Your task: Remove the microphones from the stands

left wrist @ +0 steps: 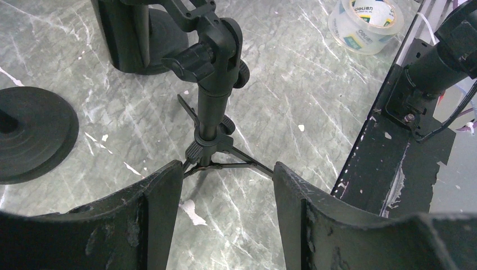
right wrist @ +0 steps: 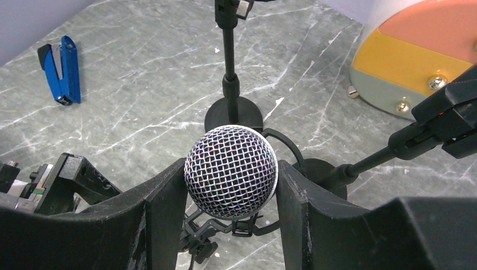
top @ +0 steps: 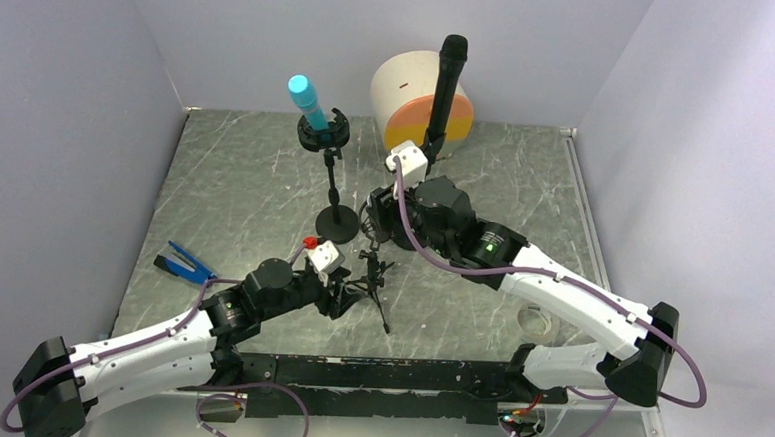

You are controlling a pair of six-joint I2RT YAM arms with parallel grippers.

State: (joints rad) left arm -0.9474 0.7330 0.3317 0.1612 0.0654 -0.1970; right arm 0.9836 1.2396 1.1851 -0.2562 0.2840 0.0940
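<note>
A microphone with a silver mesh head sits between my right gripper's fingers, which press on both sides of the head. Its body is hidden below, and a black clip mount shows just under it. I cannot tell whether the body is still seated in the mount. The small black tripod stand stands mid-table. My right gripper hangs over the stand's top. My left gripper is open and empty, with its fingers either side of the tripod legs, not touching them. It also shows in the top view.
A blue microphone stands on a round-base stand. A tall black microphone stands behind my right arm. A white, orange and yellow drum sits at the back. A blue stapler lies left, a tape roll right.
</note>
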